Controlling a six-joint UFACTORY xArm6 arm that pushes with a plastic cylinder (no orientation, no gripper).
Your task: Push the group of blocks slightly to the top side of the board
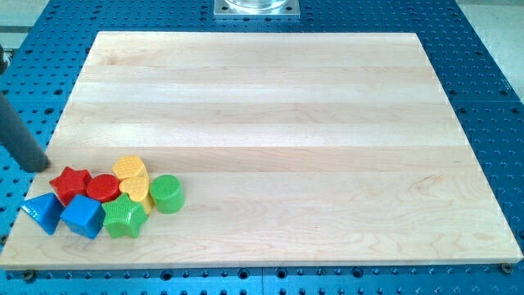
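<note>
Tip (38,166) sits left of the red star (70,182), apparently off the board (270,115); rod cropped.

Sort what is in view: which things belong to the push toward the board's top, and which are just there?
Job:
my tip, off the board's left edge, up-left of the group
red star
red cylinder
yellow heart
green cylinder
green star
blue cube
blue triangle
board

Just there:
blue perforated table
metal mount at the view's top
</note>
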